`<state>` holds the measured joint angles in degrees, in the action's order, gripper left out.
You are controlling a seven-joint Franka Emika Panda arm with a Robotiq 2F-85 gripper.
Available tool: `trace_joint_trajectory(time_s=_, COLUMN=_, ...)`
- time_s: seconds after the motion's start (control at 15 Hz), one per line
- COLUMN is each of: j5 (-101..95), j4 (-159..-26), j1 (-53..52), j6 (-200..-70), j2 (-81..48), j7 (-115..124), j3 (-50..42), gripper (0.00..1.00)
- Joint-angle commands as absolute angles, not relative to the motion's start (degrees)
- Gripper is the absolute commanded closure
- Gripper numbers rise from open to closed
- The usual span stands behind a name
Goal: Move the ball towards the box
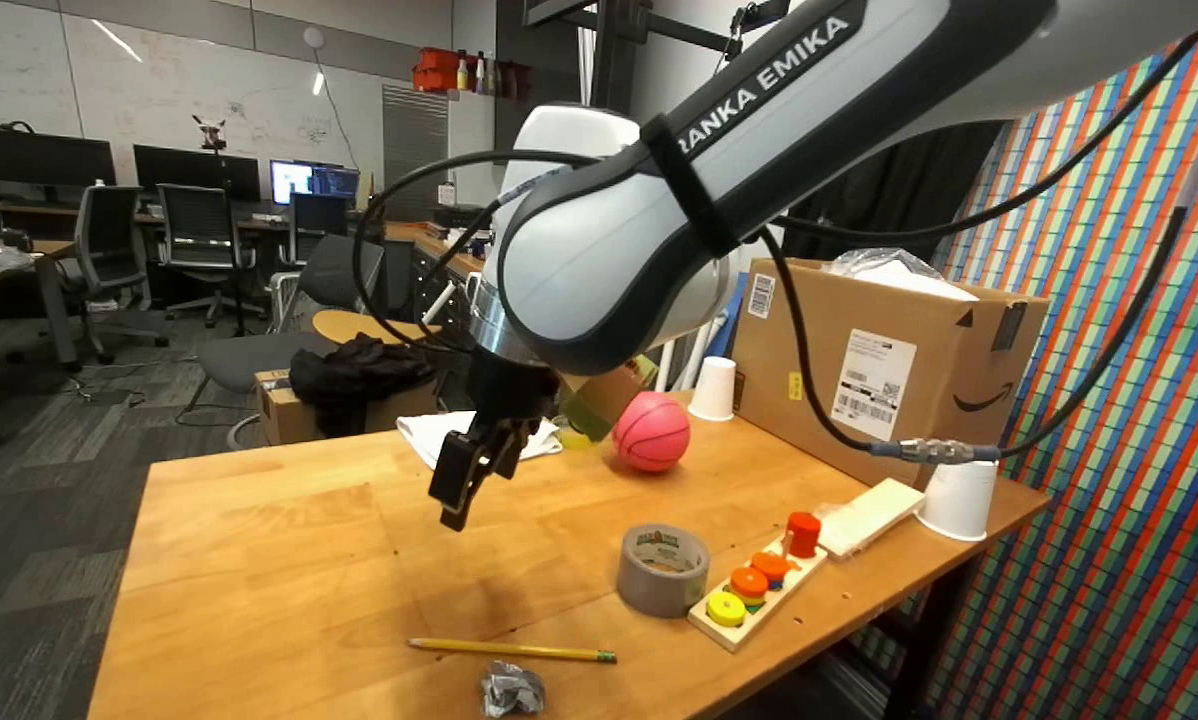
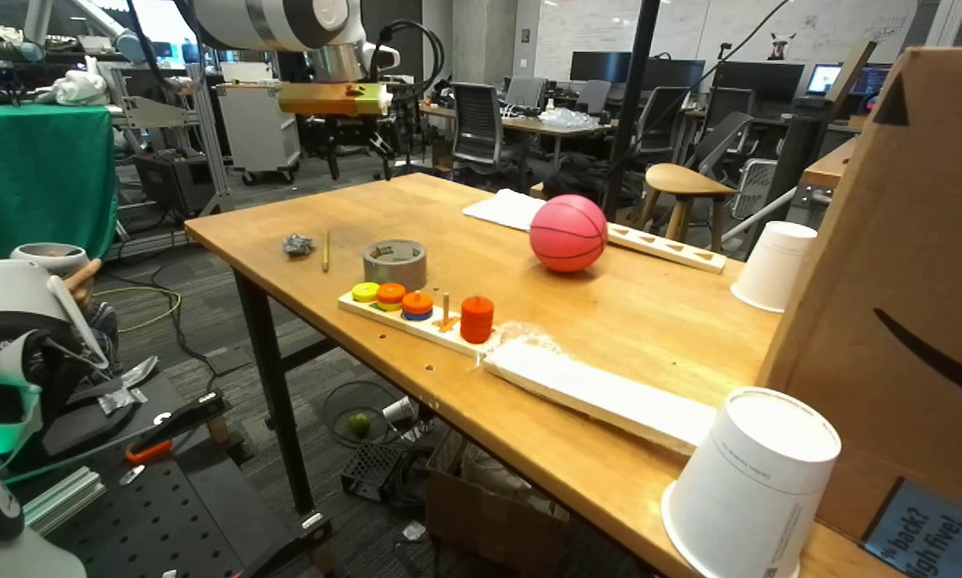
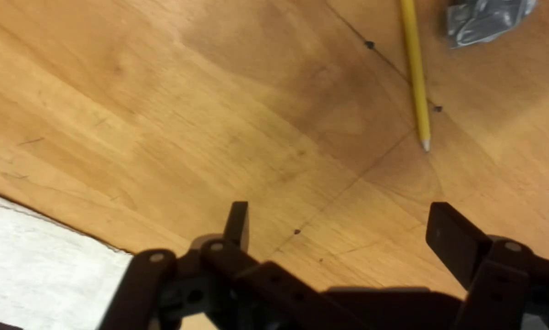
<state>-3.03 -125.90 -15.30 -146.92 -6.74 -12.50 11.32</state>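
The pink-red ball (image 1: 651,431) with dark seams rests on the wooden table, partly overlapped by the arm's mount in this exterior view. It shows whole in an exterior view (image 2: 568,233). A large brown cardboard box (image 1: 889,312) stands at the table's end, apart from the ball; its near side fills the edge of an exterior view (image 2: 898,257). My gripper (image 1: 481,497) hangs above the table, away from both. In the wrist view the gripper (image 3: 339,206) is open, its fingers wide apart with wood, a pencil and a crumpled silver piece beyond them. Neither ball nor box shows there.
A pencil (image 3: 416,73) and a crumpled silver piece (image 3: 487,20) lie below the gripper. Grey tape (image 1: 663,570), a peg toy (image 1: 759,590) and a pale wooden tray (image 2: 601,393) line one edge. White cups (image 2: 750,482) stand by the box. A white cloth (image 1: 439,435) lies near the ball.
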Motion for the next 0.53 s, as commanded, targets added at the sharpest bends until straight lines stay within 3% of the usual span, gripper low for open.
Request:
trace_joint_trajectory(time_s=0.0, j5=-5.7, j4=-119.6, j1=-12.8, j6=-142.7, j2=-10.4, j7=-13.9, j3=10.8, gripper=0.0)
trace_joint_trajectory(time_s=0.47, j5=-8.9, j4=-116.2, j1=-8.4, j6=-140.4, j2=-14.6, j7=-16.1, j3=7.8, gripper=0.0)
